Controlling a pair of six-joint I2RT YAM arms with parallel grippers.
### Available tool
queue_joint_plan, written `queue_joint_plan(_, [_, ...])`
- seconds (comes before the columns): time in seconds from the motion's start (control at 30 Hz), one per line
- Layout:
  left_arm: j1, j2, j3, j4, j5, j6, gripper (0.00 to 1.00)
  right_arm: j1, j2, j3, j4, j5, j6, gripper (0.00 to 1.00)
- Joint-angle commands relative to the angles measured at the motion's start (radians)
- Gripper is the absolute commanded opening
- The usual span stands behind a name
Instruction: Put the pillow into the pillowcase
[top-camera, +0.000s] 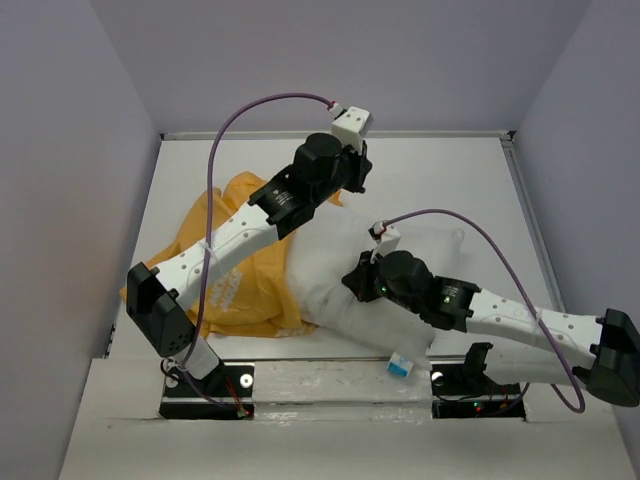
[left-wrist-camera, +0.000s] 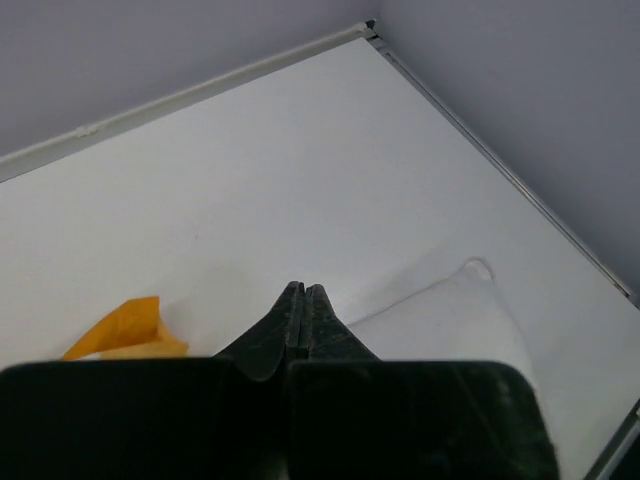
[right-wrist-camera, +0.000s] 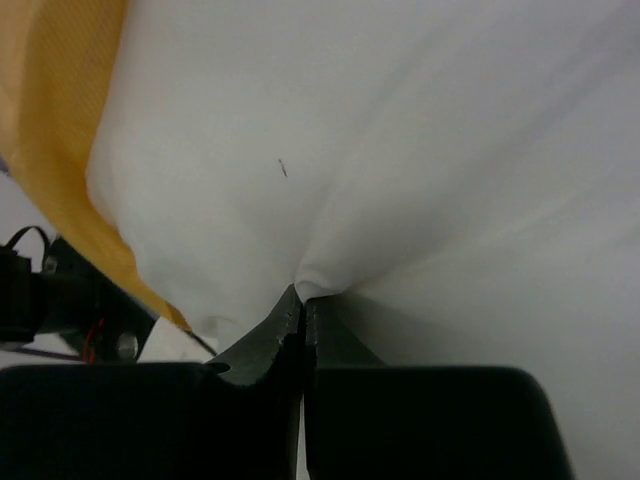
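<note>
Closest to the right wrist camera, the right hand (right-wrist-camera: 303, 300) has its two fingers pressed together on a small tuck of the pillow (right-wrist-camera: 400, 150), the white cloth puckering into the pinch. The pillow lies mid-counter, its left end touching the crumpled orange pillowcase (top-camera: 250, 295); how far inside it sits cannot be told. The left hand (left-wrist-camera: 303, 300) hovers above the bare counter (left-wrist-camera: 300, 150) at the far side, fingers pressed together with no cloth visible between them. The likely trouble: with the case's mouth unheld, a push on the pillow may simply slide and bunch the thin sack along the counter. The shallow pinch could also slip off the plump filling under load
</note>
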Motion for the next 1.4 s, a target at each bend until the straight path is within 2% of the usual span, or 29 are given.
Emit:
queue_joint_plan(0.0, [-0.013, -0.047, -0.050, 0.002, 0.049, 0.012, 0.00, 0.043, -0.019, 0.062, 0.043, 0.042, 0.009, 0.00])
queue_joint_plan(0.1, [-0.013, -0.120, -0.098, -0.094, -0.115, 0.022, 0.00, 0.043, -0.063, 0.060, 0.017, 0.120, 0.004, 0.00])
queue_joint_plan(0.13, [-0.013, -0.145, -0.145, -0.124, -0.219, 0.023, 0.02, 0.043, -0.068, 0.064, -0.011, 0.133, 0.003, 0.00])
queue_joint_plan(0.17, [-0.013, -0.191, -0.203, -0.191, -0.271, 0.019, 0.22, 0.043, -0.075, 0.065, -0.026, 0.165, -0.002, 0.00])
queue_joint_plan(0.23, [-0.013, -0.246, -0.273, -0.236, -0.348, -0.001, 0.43, 0.043, -0.082, 0.055, -0.031, 0.194, -0.008, 0.00])
queue_joint_plan(0.27, [-0.013, -0.306, -0.311, -0.259, -0.353, -0.007, 0.64, 0.043, -0.080, 0.054, -0.031, 0.200, -0.010, 0.00])
queue_joint_plan(0.3, [-0.013, -0.331, -0.342, -0.264, -0.355, -0.012, 0.70, 0.043, -0.079, 0.052, -0.030, 0.203, -0.011, 0.00])
queue_joint_plan(0.37, [-0.013, -0.375, -0.412, -0.276, -0.355, -0.027, 0.78, 0.043, -0.066, 0.058, -0.031, 0.196, -0.008, 0.00])
queue_joint_plan(0.53, [-0.013, -0.345, -0.448, -0.305, -0.390, -0.027, 0.79, 0.043, -0.059, 0.055, -0.022, 0.171, -0.002, 0.00])
queue_joint_plan(0.63, [-0.009, -0.308, -0.452, -0.290, -0.397, -0.011, 0.74, 0.043, -0.065, 0.043, -0.020, 0.167, 0.003, 0.00])
queue_joint_plan(0.73, [-0.008, -0.260, -0.436, -0.265, -0.463, 0.008, 0.57, 0.043, -0.074, 0.031, -0.013, 0.153, 0.004, 0.00])
queue_joint_plan(0.8, [-0.009, -0.245, -0.417, -0.239, -0.492, 0.022, 0.50, 0.043, -0.071, 0.025, -0.002, 0.133, 0.000, 0.00])
queue_joint_plan(0.83, [-0.008, -0.233, -0.410, -0.232, -0.511, 0.026, 0.40, 0.043, -0.069, 0.022, 0.004, 0.127, -0.005, 0.00])
queue_joint_plan(0.97, [-0.008, -0.233, -0.382, -0.161, -0.559, 0.035, 0.18, 0.043, -0.051, -0.003, 0.044, 0.064, -0.014, 0.00])
queue_joint_plan(1.03, [-0.008, -0.260, -0.382, -0.082, -0.482, 0.038, 0.06, 0.043, -0.037, 0.000, 0.053, 0.036, -0.023, 0.00])
queue_joint_plan(1.1, [-0.008, -0.271, -0.365, -0.042, -0.418, 0.029, 0.01, 0.043, -0.031, 0.006, 0.052, 0.022, -0.037, 0.00])
queue_joint_plan(1.23, [-0.008, -0.282, -0.337, 0.015, -0.229, -0.003, 0.00, 0.043, -0.049, 0.043, 0.036, -0.025, -0.083, 0.02])
queue_joint_plan(1.27, [-0.008, -0.286, -0.337, 0.028, -0.203, -0.012, 0.00, 0.043, -0.052, 0.086, 0.021, -0.037, -0.098, 0.23])
queue_joint_plan(1.3, [-0.008, -0.291, -0.337, 0.028, -0.186, -0.012, 0.00, 0.043, -0.048, 0.086, 0.000, -0.051, -0.115, 0.38])
queue_joint_plan(1.33, [-0.008, -0.294, -0.345, 0.037, -0.166, -0.017, 0.00, 0.032, -0.045, 0.144, -0.052, -0.092, -0.159, 0.61])
queue_joint_plan(1.37, [-0.008, -0.305, -0.350, 0.040, -0.161, -0.018, 0.00, 0.032, -0.039, 0.173, -0.072, -0.123, -0.184, 0.68])
